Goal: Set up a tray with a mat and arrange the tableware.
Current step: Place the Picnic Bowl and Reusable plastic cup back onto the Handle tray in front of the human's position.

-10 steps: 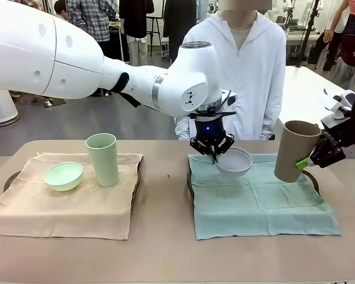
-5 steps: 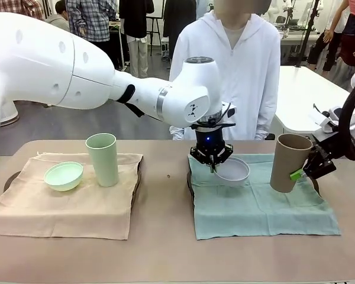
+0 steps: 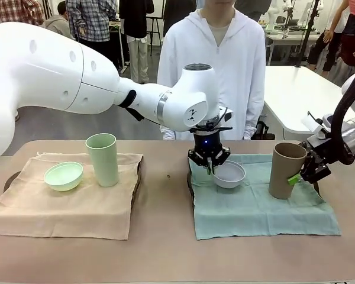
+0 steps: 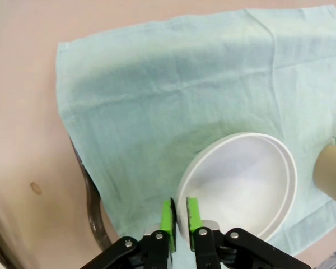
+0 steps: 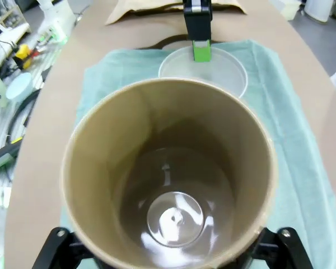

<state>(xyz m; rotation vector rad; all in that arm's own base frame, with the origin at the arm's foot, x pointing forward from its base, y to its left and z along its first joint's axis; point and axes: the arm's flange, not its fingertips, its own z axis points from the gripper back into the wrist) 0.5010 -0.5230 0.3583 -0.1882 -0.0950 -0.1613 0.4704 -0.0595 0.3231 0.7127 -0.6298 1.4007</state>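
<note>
the pale bluish-white bowl (image 3: 229, 174) sits tilted on the green mat (image 3: 260, 207), its near-left rim pinched between green pads (image 4: 168, 216) of the left gripper (image 3: 209, 163). at its 3 o'clock the tan-brown cup (image 3: 286, 170) stands almost upright on the same mat, open mouth up, clamped by the right gripper (image 3: 296, 177). well apart toward 9 o'clock, the mint green bowl (image 3: 63, 176) and pale green cup (image 3: 102, 159) rest upright, side by side, on a beige mat (image 3: 65, 210).
</note>
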